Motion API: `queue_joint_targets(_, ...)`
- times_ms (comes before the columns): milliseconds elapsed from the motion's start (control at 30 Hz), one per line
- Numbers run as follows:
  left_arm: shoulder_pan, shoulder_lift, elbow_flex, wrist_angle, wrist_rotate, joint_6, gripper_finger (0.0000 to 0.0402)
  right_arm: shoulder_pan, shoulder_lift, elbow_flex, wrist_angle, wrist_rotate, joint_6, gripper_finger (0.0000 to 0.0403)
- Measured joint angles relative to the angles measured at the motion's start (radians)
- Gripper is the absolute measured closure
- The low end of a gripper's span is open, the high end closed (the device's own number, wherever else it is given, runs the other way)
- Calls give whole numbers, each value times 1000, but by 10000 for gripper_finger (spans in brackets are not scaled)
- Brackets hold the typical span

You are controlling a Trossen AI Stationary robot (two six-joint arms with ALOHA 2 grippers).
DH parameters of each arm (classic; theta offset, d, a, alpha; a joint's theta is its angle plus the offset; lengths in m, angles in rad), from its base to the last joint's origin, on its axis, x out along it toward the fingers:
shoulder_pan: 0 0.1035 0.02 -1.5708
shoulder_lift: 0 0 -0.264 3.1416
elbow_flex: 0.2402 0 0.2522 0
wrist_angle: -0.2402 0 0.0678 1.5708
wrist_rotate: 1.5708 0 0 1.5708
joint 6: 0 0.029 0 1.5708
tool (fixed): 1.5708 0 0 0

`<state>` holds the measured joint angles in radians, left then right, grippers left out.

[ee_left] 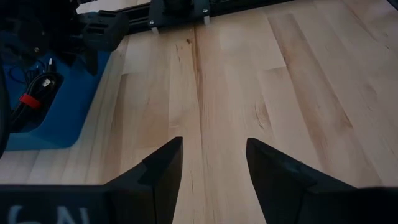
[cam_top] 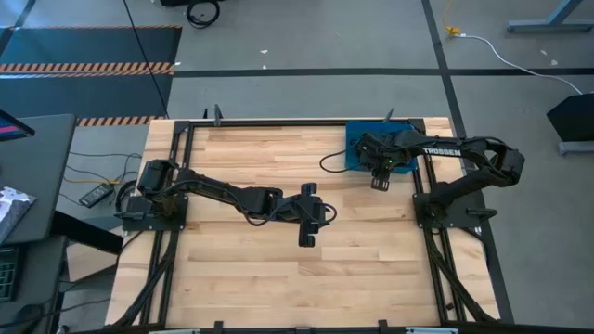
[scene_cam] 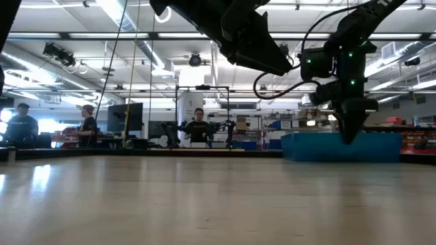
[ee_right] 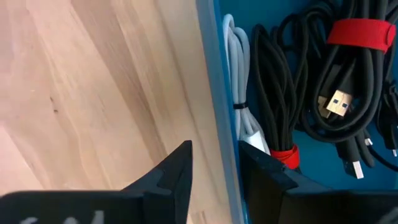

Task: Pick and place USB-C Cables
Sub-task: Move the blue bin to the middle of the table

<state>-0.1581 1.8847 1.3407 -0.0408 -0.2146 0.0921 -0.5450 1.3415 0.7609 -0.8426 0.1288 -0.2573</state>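
**Positioning the right gripper over the tray edge**

Note that the right gripper (ee_right: 214, 165) straddles the blue tray (ee_right: 219, 74) wall, fingers slightly parted and empty. The USB-C Cables (ee_right: 292, 106) lie coiled inside the tray, just beyond that wall, long axes parallel to it. Use the right arm; the left gripper (ee_left: 211, 168) waits open mid-table, well apart.

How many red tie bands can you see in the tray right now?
2, in the right wrist view, both on black cables inside the blue tray: one wide band and one smaller band beside the white cable. Others may be hidden.
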Motion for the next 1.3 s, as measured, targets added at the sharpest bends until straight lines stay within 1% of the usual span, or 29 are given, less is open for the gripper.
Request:
queue_joint_targets(167, 0, 0, 0, 0, 0, 0, 216, 17, 0, 0, 3, -24, 3, 312)
queue_joint_targets(367, 0, 0, 0, 0, 0, 0, 216, 40, 0, 0, 3, -27, 6, 384)
queue_joint_targets(400, 0, 0, 0, 0, 0, 0, 216, 43, 0, 0, 2, -28, 8, 392)
queue_joint_targets(633, 0, 0, 0, 0, 0, 0, 216, 83, 0, 0, 10, -35, 28, 396)
queue_joint_targets(800, 0, 0, 0, 1, 0, -1, 216, 139, 0, 0, 59, -52, 76, 398)
queue_joint_targets(900, 3, 0, 0, 6, 8, -29, 216, 182, 0, 0, 78, -57, 99, 399)
queue_joint_targets(1100, 31, -1, 0, 88, 173, -55, 225, 268, 0, 0, 84, -55, 182, 400)
queue_joint_targets(1167, 37, -2, 0, 113, 194, -58, 233, 296, 0, 0, 84, -54, 218, 400)
queue_joint_targets(1300, 37, -9, 0, 170, 200, -49, 255, 349, 0, 0, 83, -54, 290, 400)
